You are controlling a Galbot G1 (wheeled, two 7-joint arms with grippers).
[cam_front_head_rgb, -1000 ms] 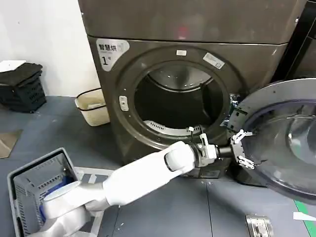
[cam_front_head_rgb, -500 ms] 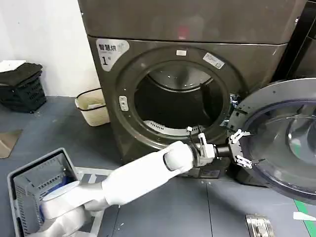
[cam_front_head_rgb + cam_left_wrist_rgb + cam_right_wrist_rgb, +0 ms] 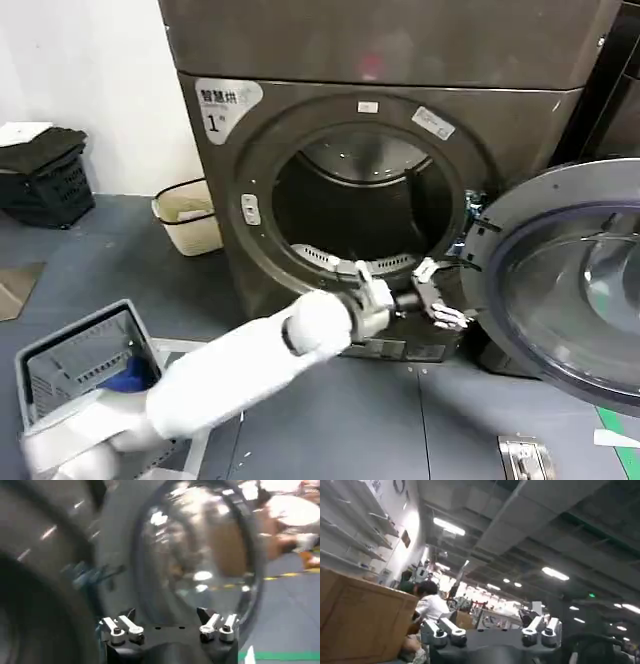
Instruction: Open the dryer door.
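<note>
The dryer [image 3: 400, 60] is a bronze-grey front loader with a white "1" label, and its round drum mouth [image 3: 365, 205] stands uncovered. The dryer door [image 3: 560, 275] is swung wide to the right, its grey inner face and glass turned toward me. My left gripper [image 3: 443, 295] hangs open and empty in front of the drum mouth's lower right rim, just left of the door's hinge edge and clear of it. In the left wrist view the door [image 3: 200, 555] lies ahead of the left gripper [image 3: 167, 619]. My right gripper [image 3: 487, 622] is open and points up at a ceiling.
A grey laundry basket [image 3: 60, 350] holding something blue sits on the floor at lower left. A cream bin [image 3: 190, 215] and a black crate [image 3: 45, 175] stand by the white wall. A black machine [image 3: 615, 90] flanks the dryer on the right. A metal plate [image 3: 525, 455] lies on the floor.
My left gripper has pulled back leftward from the door's inner edge to the drum mouth's lower rim. The door stays wide open.
</note>
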